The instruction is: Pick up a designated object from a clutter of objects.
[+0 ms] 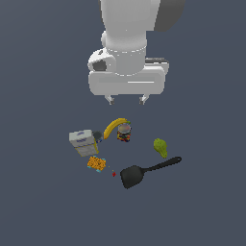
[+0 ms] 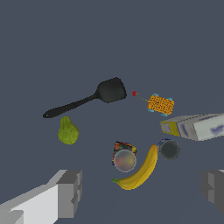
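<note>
The pincer [image 1: 127, 100] hangs high above the things, with its two fingers [image 2: 70, 192] wide apart and nothing between them. The green pear [image 1: 161, 147] lies on the dark counter [image 1: 43, 202], at the exterior view's right. The black spatula [image 1: 144, 172] lies just beside the pear, its handle end near it. The yellow banana [image 1: 114, 127] lies close to a small can [image 1: 124, 132]. A grey-white box [image 1: 82, 142] sits at the exterior view's left, with an orange packet [image 1: 96, 164] near it. A tiny red dot [image 1: 114, 174] lies between the packet and the spatula.
</note>
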Controlling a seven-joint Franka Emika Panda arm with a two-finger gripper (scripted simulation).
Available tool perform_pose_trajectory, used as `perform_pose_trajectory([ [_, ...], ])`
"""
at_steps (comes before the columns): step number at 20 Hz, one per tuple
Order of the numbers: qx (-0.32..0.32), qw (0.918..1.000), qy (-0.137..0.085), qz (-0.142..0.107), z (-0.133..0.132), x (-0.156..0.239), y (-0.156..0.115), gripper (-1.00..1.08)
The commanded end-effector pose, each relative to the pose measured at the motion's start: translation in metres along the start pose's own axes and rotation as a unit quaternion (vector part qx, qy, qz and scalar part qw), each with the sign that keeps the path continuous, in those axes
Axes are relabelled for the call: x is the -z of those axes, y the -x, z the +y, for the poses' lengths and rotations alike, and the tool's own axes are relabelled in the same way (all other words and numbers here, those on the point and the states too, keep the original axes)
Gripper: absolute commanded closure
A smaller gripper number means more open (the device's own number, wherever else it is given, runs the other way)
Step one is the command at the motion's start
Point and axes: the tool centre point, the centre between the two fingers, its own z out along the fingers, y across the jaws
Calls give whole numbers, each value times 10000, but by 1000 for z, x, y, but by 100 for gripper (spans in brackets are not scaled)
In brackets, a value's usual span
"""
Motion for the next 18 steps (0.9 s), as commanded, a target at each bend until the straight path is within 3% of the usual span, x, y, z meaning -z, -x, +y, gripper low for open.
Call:
perform_pose_trajectory([
  [1,0,10000,0,0,0,0,0,-92],
  [12,37,9999,-89,139,-2,14,-1,-92],
  [18,32,9999,-52,115,-9,1,-5,-92],
])
